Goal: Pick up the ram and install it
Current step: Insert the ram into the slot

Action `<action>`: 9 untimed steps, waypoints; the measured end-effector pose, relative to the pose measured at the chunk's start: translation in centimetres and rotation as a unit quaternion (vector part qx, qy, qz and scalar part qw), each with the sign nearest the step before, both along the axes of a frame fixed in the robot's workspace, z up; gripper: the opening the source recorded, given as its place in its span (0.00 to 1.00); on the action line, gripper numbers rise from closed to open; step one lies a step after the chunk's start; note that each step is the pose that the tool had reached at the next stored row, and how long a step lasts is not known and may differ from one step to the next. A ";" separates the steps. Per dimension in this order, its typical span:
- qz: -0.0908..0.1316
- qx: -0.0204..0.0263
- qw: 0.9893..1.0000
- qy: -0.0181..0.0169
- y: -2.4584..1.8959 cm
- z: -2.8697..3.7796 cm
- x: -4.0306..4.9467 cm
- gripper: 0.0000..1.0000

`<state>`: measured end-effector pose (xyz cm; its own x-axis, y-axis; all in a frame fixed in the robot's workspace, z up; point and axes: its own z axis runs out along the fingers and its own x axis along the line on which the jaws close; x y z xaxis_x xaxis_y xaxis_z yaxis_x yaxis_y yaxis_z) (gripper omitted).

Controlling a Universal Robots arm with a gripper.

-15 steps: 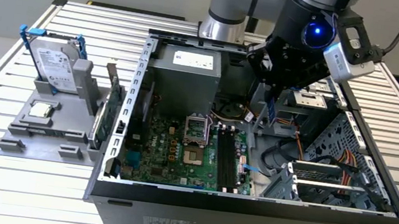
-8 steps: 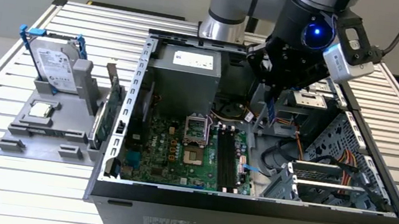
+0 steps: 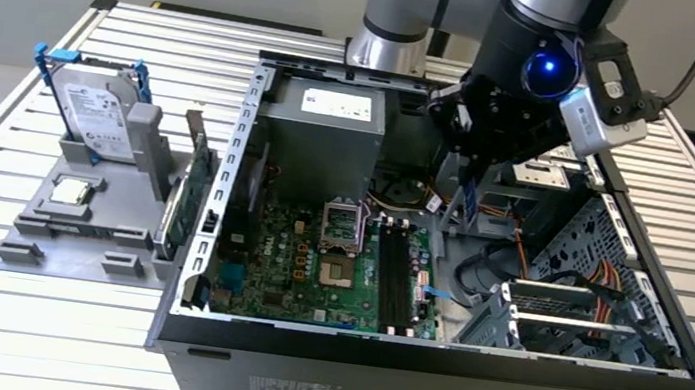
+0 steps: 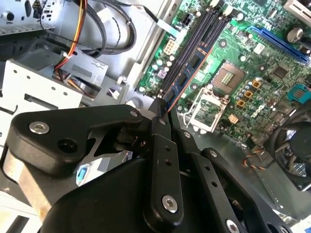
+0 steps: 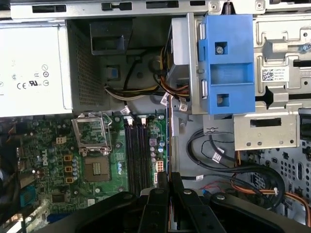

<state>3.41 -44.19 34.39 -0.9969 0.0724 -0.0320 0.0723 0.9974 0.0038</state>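
My gripper (image 3: pixel 470 166) hangs over the open computer case (image 3: pixel 431 383), above the gap between the motherboard and the drive cage. It is shut on the ram (image 3: pixel 466 199), a thin blue-dark stick held upright below the fingers. In the first wrist view I see the ram edge-on as a narrow line (image 4: pixel 187 73) (image 5: pixel 168 141) running out from the shut gripper (image 4: pixel 160 114) (image 5: pixel 168 177). The black memory slots (image 3: pixel 393 282) (image 4: pixel 199 39) (image 5: pixel 136 150) lie on the green motherboard, beside the ram and below it. The ram is apart from the slots.
A grey power supply (image 3: pixel 323 131) fills the case's back. The bare CPU socket (image 3: pixel 334 272) sits beside the slots. A blue drive bracket (image 5: pixel 228 68) and loose cables (image 5: pixel 218 160) lie on the other side. Outside the case, a grey holder carries a hard drive (image 3: pixel 96 117) and a green card (image 3: pixel 192 200).
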 end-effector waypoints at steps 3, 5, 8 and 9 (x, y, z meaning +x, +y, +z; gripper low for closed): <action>0.000 0.000 1.000 0.000 -0.23 -0.28 -0.01 0.00; 0.000 0.000 1.000 0.000 -0.34 -0.57 0.00 0.00; 0.000 0.000 1.000 0.000 -0.59 -0.78 0.00 0.00; 0.000 0.000 1.000 0.000 -0.68 -0.83 0.00 0.00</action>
<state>3.41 -44.87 33.56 -0.9969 0.0720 -0.0318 0.0719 0.9974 0.0038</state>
